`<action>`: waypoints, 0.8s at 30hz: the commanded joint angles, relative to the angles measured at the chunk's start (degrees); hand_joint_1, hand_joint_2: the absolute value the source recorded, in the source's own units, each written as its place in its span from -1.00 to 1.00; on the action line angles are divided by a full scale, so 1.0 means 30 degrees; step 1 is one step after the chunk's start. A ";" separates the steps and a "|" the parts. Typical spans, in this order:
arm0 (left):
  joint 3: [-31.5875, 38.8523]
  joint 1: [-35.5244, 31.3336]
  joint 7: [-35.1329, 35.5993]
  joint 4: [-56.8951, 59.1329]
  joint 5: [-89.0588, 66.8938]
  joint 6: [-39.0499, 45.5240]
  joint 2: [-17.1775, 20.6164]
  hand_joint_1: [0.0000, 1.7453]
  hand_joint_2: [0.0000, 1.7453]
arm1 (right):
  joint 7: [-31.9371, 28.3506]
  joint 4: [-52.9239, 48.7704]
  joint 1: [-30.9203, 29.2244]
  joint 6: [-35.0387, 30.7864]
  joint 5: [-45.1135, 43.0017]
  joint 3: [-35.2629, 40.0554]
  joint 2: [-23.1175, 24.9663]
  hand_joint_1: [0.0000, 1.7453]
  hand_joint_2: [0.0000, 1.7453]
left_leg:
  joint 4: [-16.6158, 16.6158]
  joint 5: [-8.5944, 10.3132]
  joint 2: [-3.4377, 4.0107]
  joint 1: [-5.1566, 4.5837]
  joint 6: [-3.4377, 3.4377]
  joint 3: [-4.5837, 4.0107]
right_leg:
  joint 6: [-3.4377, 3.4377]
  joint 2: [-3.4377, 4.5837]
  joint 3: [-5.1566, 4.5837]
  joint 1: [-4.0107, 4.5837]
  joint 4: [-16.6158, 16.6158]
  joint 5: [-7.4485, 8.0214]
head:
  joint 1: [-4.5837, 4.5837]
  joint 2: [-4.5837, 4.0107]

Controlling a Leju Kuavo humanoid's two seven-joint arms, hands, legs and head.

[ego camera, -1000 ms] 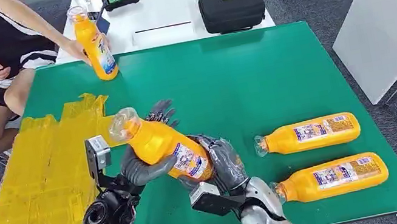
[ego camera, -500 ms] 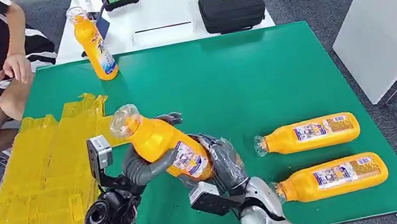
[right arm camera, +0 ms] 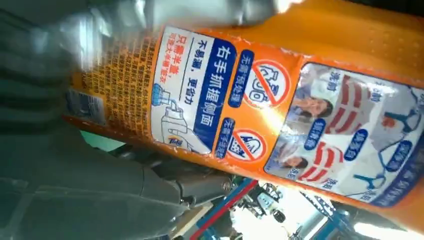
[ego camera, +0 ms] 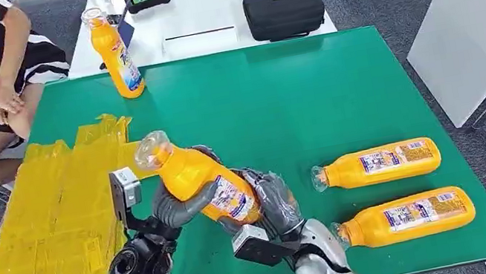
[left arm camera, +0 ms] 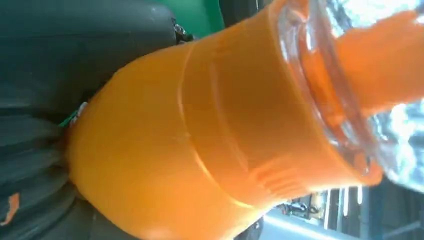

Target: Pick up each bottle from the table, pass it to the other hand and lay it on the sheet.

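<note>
Your right hand (ego camera: 273,203) wraps the lower, labelled half of the orange bottle (ego camera: 198,177), and your left hand (ego camera: 180,202) closes its fingers round the upper body just below the neck, so both hold it at once, tilted, above the green bench (ego camera: 307,88). You are mid-handover, I judge. The risk is timing: if your right hand lets go before the left has a firm hold, the smooth bottle may slide down and drop short of the yellow sheet (ego camera: 45,232). The left wrist view shows the bottle pressed close against the palm, but you cannot tell how firm the hold is. Two more bottles (ego camera: 380,163) lie near your right arm; a wide swing on withdrawal could knock them rolling.
</note>
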 commanded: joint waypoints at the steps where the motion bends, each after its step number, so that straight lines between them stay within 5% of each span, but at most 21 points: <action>1: 0.1265 -0.0246 -0.1637 -0.0344 -0.6757 0.8622 0.0103 1.00 1.00 | -0.0124 -0.2226 0.1478 0.0503 -0.2641 -0.1258 -0.1359 -1.00 1.00 | -0.0010 -0.0049 -0.0030 0.0027 -0.0076 0.0116 | 0.0013 -0.0072 0.0135 0.0024 -0.0020 -0.0057 | 0.0000 0.0000; 4: 0.1321 0.0214 -0.2080 -0.1186 -1.4742 1.5597 0.0288 1.00 1.00 | -0.0290 -0.5033 0.2880 0.1393 -0.3997 -0.1505 -0.1821 -1.00 1.00 | -0.0001 -0.0030 -0.0048 0.0016 -0.0056 0.0046 | 0.0007 -0.0079 0.0069 0.0012 -0.0003 -0.0045 | 0.0000 0.0000; 8: 0.1243 0.0341 -0.2062 -0.1260 -1.4799 1.5644 0.0282 1.00 1.00 | -0.0222 -0.5225 0.2912 0.1467 -0.4027 -0.1461 -0.1825 -1.00 1.00 | -0.0014 -0.0020 -0.0017 0.0003 -0.0032 0.0027 | 0.0006 -0.0037 0.0033 0.0000 -0.0007 -0.0027 | -0.0007 0.0000; 10: 0.1130 0.0120 -0.1451 -0.0446 -1.8055 1.7811 0.0316 1.00 1.00 | -0.0186 -0.5361 0.2931 0.1723 -0.4836 -0.1549 -0.1772 -1.00 1.00 | -0.0012 -0.0026 -0.0049 0.0008 -0.0042 0.0043 | 0.0009 -0.0052 0.0057 0.0005 -0.0011 -0.0036 | -0.0007 0.0000; 12: 0.3753 0.0380 0.0105 -0.0769 -2.6245 1.8104 -0.0996 1.00 1.00 | -0.0182 -0.5691 0.2915 0.1984 -0.5264 -0.1405 -0.1859 -1.00 1.00 | -0.0008 -0.0024 -0.0042 0.0013 -0.0049 0.0047 | 0.0010 -0.0051 0.0067 0.0009 -0.0012 -0.0032 | -0.0007 0.0000; 13: 0.4640 0.0427 0.3477 -0.1525 -3.3494 1.8104 -0.1214 1.00 1.00 | -0.0072 -0.5745 0.2734 0.2011 -0.5246 -0.1239 -0.1803 -1.00 1.00 | 0.0000 -0.0042 -0.0011 0.0023 -0.0059 0.0058 | 0.0011 -0.0024 0.0071 0.0019 -0.0013 -0.0034 | 0.0000 0.0000; 14: 0.3873 0.0064 0.5188 -0.0874 -3.4363 1.8104 -0.0247 1.00 1.00 | 0.0078 -0.5707 0.2579 0.2047 -0.5284 -0.1154 -0.1783 -1.00 1.00 | 0.0007 -0.0036 0.0005 0.0008 -0.0044 0.0025 | 0.0011 0.0001 0.0027 0.0004 0.0003 -0.0027 | -0.0007 0.0000; 15: 0.2047 -0.0907 0.7783 -0.0078 -3.4363 1.8104 0.2240 1.00 1.00 | 0.0254 -0.5633 0.2360 0.2081 -0.5345 -0.1091 -0.1749 -1.00 1.00 | 0.0020 -0.0056 0.0006 0.0016 -0.0067 0.0054 | 0.0014 -0.0020 0.0061 0.0012 0.0012 -0.0048 | 0.0000 0.0000; 16: -0.3576 -0.3426 1.3842 0.2052 -3.4363 1.8104 0.5417 1.00 1.00 | 0.0398 -0.5523 0.2120 0.2171 -0.5462 -0.0963 -0.1797 -1.00 1.00 | -0.0003 -0.0024 -0.0005 0.0011 -0.0056 0.0035 | 0.0002 -0.0027 0.0042 0.0006 -0.0001 -0.0027 | 0.0000 0.0000; 18: -0.3576 -0.3426 1.3842 0.2052 -3.4363 1.8104 0.5417 1.00 1.00 | 0.0398 -0.5523 0.2120 0.2171 -0.5462 -0.0963 -0.1797 -1.00 1.00 | -0.0011 0.0002 -0.0099 0.0015 -0.0085 0.0042 | -0.0013 -0.0126 0.0070 0.0008 0.0008 -0.0036 | 0.0000 0.0000; 19: -0.8958 -0.5961 1.8310 0.3933 -3.4363 1.7195 0.6415 1.00 1.00 | 0.0465 -0.5466 0.1859 0.2232 -0.5561 -0.0907 -0.1868 -1.00 1.00 | -0.0004 0.0001 -0.0109 0.0019 -0.0075 0.0034 | -0.0008 -0.0135 0.0064 0.0014 0.0003 -0.0035 | 0.0014 0.0000; 24: -0.9973 -0.7292 1.8310 0.8195 -3.4363 1.5556 0.5250 1.00 1.00 | 0.0471 -0.5832 0.1904 0.2335 -0.5551 -0.0838 -0.2131 -1.00 1.00 | -0.0019 0.0089 -0.0182 0.0002 -0.0040 0.0030 | 0.0009 -0.0201 0.0064 0.0027 -0.0023 -0.0014 | -0.0008 0.0000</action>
